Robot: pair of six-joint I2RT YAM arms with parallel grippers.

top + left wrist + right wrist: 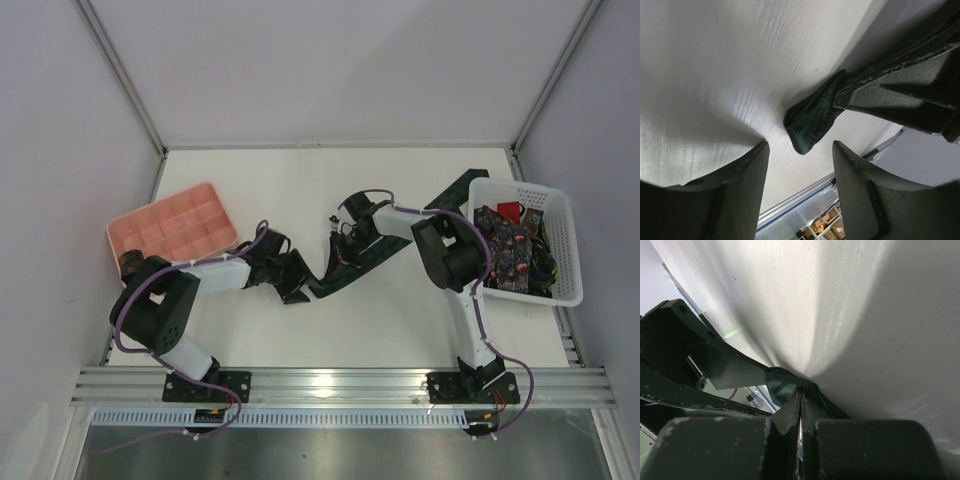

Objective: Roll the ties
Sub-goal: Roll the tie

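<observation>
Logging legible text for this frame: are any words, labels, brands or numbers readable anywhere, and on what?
No text can be read in any view.
Pink tray, white basket, dark green tie: no lettering shows.
Small mark on the left arm base: too small to read.
Clutter below the table edge: blurred.

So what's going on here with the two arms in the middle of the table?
Both are working on one dark green tie stretched across the table. The right arm has its jaws shut on the fabric near its folded end. The left arm has its jaws open just in front of that end, holding nothing. No coil shows yet. More ties sit in the basket at right.
</observation>
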